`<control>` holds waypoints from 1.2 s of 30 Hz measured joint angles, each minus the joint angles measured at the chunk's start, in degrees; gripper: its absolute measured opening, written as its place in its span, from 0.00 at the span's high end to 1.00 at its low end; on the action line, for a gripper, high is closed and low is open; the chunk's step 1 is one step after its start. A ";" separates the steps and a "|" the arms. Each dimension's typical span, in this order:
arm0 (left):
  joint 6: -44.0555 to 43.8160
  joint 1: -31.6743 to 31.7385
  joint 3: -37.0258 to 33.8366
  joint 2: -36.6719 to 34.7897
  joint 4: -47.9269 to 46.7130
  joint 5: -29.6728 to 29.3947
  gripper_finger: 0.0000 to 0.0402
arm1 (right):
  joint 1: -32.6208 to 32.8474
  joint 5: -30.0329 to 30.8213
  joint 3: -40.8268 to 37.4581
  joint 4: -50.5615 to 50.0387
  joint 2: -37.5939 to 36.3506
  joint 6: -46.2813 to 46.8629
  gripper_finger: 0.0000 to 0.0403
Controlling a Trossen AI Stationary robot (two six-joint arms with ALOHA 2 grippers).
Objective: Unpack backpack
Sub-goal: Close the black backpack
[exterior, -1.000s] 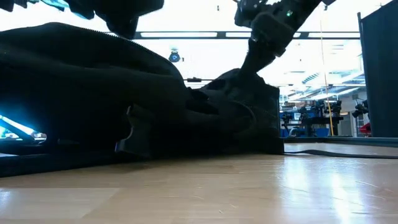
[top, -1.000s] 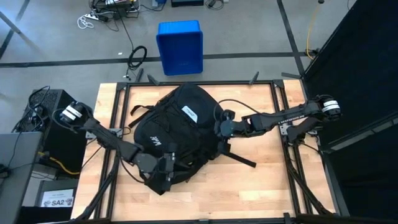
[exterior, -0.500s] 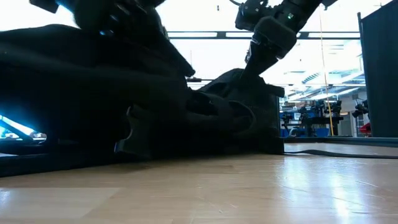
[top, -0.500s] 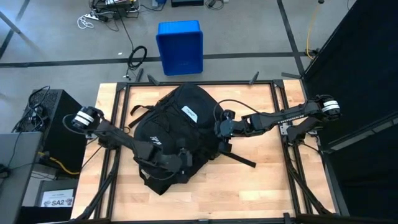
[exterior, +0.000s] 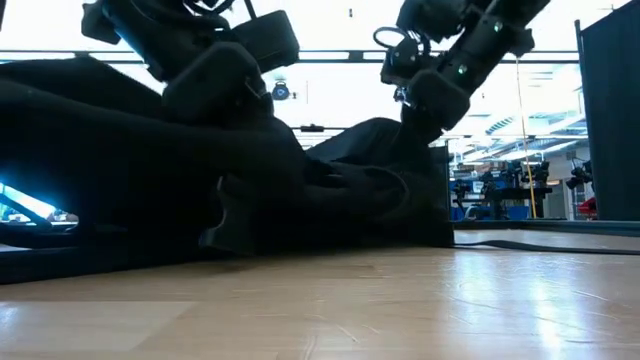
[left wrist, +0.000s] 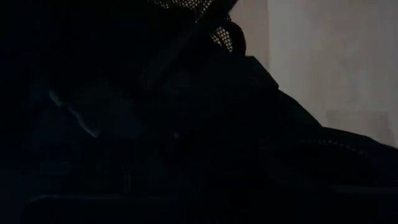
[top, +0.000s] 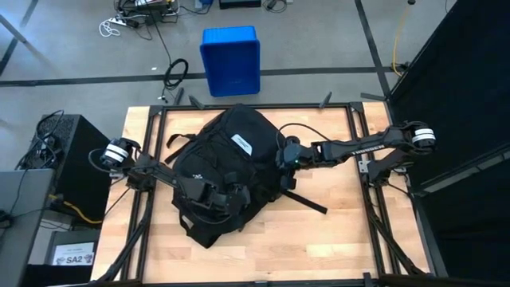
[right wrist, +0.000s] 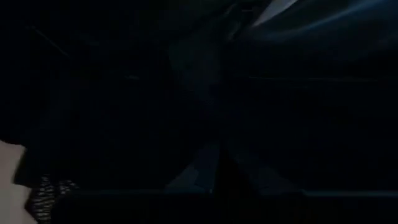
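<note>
Over the past second the left gripper [top: 227,195] has come down over the backpack's [top: 227,155] front, near the lower end. It looks narrowly parted, and whether it pinches fabric cannot be told. The right gripper [top: 285,153], fully closed, has edged in at the bag's right side. That suggests opening is only starting. The backpack lies mid-bench [top: 358,231], apparently still closed, its contents hidden. The blue bin [top: 231,60], beyond the far edge, shows nothing inside.
</note>
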 joint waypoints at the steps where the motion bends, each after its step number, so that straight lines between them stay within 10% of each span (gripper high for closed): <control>1: 0.48 0.21 0.00 0.09 0.16 0.00 0.85 | -0.49 -0.93 -0.77 1.54 0.51 0.00 1.00; 11: 4.44 1.57 -0.02 0.28 1.71 0.00 0.82 | -2.40 -6.36 -2.05 9.64 10.45 -2.03 1.00; 25: 7.80 3.20 -0.07 4.67 9.66 -1.53 0.48 | -0.94 -10.82 -2.14 14.58 13.98 -0.02 1.00; 36: 15.07 3.95 -0.09 6.45 19.36 -4.63 0.47 | 0.90 -12.60 -2.18 15.12 14.00 1.22 1.00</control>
